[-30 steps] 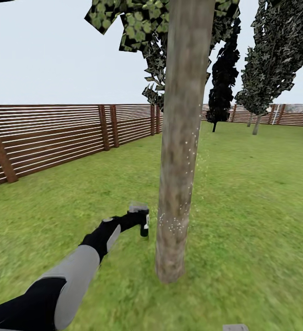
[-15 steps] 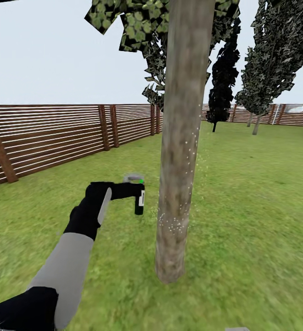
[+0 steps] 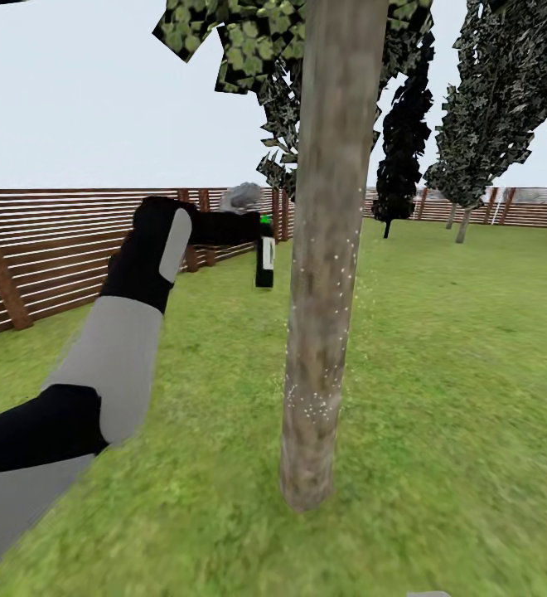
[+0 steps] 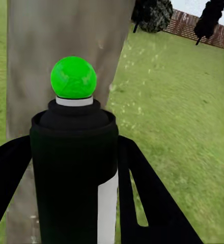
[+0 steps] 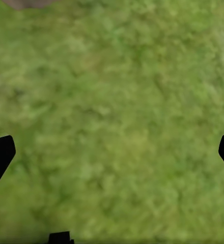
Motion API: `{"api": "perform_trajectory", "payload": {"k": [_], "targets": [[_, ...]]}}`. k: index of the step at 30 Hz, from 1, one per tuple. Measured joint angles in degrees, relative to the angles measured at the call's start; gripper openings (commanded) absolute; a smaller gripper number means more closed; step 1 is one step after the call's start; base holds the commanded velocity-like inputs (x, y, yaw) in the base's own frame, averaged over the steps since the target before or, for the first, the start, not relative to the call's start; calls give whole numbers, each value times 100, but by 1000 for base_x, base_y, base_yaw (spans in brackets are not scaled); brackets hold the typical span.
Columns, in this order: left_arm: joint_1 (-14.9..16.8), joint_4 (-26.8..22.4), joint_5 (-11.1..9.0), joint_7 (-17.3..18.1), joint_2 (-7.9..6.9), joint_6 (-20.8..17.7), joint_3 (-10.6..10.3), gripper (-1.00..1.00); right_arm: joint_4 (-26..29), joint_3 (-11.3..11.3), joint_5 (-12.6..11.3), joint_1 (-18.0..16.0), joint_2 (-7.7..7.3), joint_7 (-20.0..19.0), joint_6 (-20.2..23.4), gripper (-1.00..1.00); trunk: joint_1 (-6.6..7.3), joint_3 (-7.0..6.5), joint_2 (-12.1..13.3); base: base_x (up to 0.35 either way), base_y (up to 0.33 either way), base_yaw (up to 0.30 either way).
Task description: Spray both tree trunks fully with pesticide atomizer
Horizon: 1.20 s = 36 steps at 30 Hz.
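The left gripper (image 3: 239,225) is clamped around the spray bottle (image 3: 263,252), holding it upright in the air just beside the tree trunk (image 3: 321,274), about halfway up the visible trunk. Its green spot (image 4: 73,77) faces the bark. White specks dot the trunk. Behind the trunk runs a slatted wooden fence (image 3: 75,245). The right gripper (image 5: 112,152) hangs over grass (image 5: 117,101), fingers spread wide apart, holding nothing.
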State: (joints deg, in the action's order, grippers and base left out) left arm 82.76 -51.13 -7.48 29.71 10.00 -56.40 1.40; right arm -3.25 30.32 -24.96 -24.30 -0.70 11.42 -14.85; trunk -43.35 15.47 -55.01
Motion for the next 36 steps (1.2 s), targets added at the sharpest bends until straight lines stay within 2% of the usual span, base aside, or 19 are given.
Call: {"api": "perform_trajectory", "payload": {"k": [3, 5, 7, 9, 10, 12, 13, 14, 16, 17, 19, 23, 27, 32, 33, 34, 36], "targets": [[375, 254, -126, 0, 0, 5, 1, -100, 0, 0, 0, 1, 0, 1, 0, 100, 0, 0, 0, 0, 0, 0], [928, 674, -194, 0, 0, 1, 9, -100, 0, 0, 0, 1, 0, 1, 0, 100, 1, -1, -1, 0, 0, 0], [1469, 1011, -176, -1, 0, 7, 12, -100, 0, 0, 0, 1, 0, 0, 0, 100, 0, -1, 0, 0, 0, 0], [1929, 1369, -153, -7, -1, 11, 17, -100, 0, 0, 0, 3, 0, 1, 0, 100, -1, -1, 1, 0, 0, 0], [2162, 1504, -209, -7, 0, -5, 27, -100, 0, 0, 0, 2, 0, 1, 0, 100, 1, -1, -1, 0, 0, 0], [2585, 1810, -190, -8, 0, -4, 41, -100, 0, 0, 0, 3, 0, 1, 0, 100, 0, -1, -1, 0, 0, 0], [2694, 1893, -190, -8, 0, -6, 42, -100, 0, 0, 0, 3, 0, -1, 0, 100, 0, 0, 0, 0, 0, 0], [2856, 1989, -326, -9, 0, -4, 46, -100, 0, 0, 0, 4, 0, -2, 0, 100, 0, 0, 0, 0, 0, 0], [2946, 2034, -753, -18, 0, -3, 46, -100, 0, 0, 0, 2, 0, 0, 0, 100, 0, 0, 0, 0, 0, 0], [3018, 2044, -882, -22, 0, -2, 47, -100, 0, 0, 0, 1, 0, 0, 0, 100, 0, 0, 0, 0, 0, 0], [3120, 2133, -954, -25, 0, 5, 49, -100, 0, 0, 0, 2, 0, 1, 0, 100, 0, 0, 0, 0, 0, 0], [3154, 2227, -978, -23, 0, 6, 56, -100, 0, 0, 0, 3, 0, 1, 0, 100, 0, 1, 1, 0, 0, 0], [3157, 2737, -963, -8, 0, 11, 60, -100, 0, 0, 0, 3, 0, 1, 0, 100, 0, 1, 1, 0, 0, 0], [3158, 2996, -948, -14, 0, 24, 36, -100, 0, 0, 0, 4, 0, 1, 0, 100, 0, 1, 1, 0, 0, 0], [3158, 3006, -936, -17, 0, 26, -76, -100, 0, 0, 0, 4, 0, 1, 0, 100, 0, 1, 1, 0, 0, 0], [3158, 3009, -927, -18, 0, 27, -307, -100, 0, 0, 0, 4, 0, 1, 0, 100, 0, 1, 1, 0, 0, 0], [3158, 3019, -976, 16, 0, 19, -518, -100, 0, 0, 0, 4, 0, 1, 0, 100, 0, 1, 1, 0, 0, 0]]}}
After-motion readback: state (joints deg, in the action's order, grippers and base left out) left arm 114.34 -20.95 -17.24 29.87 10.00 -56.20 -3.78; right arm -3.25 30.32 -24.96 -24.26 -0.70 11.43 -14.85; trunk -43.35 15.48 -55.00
